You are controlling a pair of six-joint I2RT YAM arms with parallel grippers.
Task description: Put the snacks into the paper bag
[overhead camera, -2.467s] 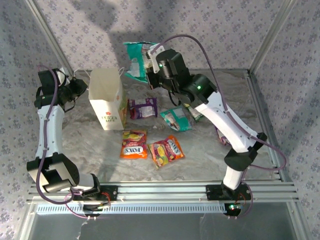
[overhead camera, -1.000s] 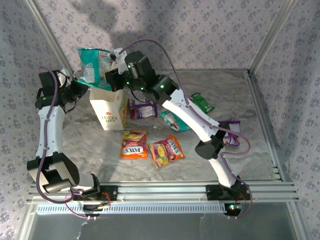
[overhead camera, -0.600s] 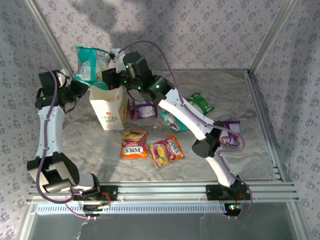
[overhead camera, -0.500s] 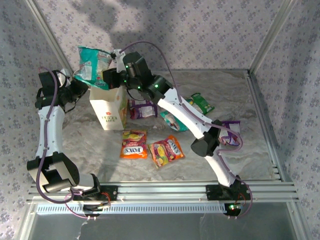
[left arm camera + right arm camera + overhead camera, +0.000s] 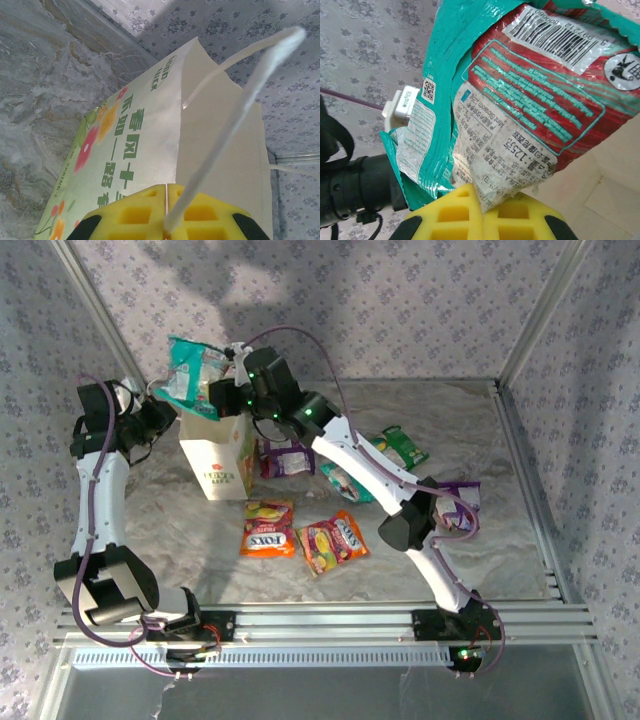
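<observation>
- My right claw [image 5: 482, 200] is closed tight on one crumpled corner of a teal packet [image 5: 520, 100]. The rest of the packet stands out freely beyond the yellow pads.
- From above, the right claw [image 5: 222, 390] hangs over the top of the paper bag [image 5: 213, 455]. The teal packet [image 5: 195, 375] points from it toward the left and the far wall, and it is tilted, not flat.
- The mouth of the bag lies directly under the packet and a little nearer to me. I judge the long axis of the packet must turn downward before I let go, or it may catch on the rim.
- My left claw [image 5: 166, 192] is closed on the white cord handle [image 5: 240, 95] and so holds the paper bag [image 5: 150, 135] upright. This arm is the nearer one to the bag.
- The packet is thin shiny foil, wrinkled, with a barcode. The bag is stiff matte paper with sharp folds and a flower print.
- On the table lie two orange FOX'S packets [image 5: 268, 528], two purple packets [image 5: 287, 455], a second teal packet [image 5: 345, 480] and a green packet [image 5: 403, 447], all well apart from the claws.
</observation>
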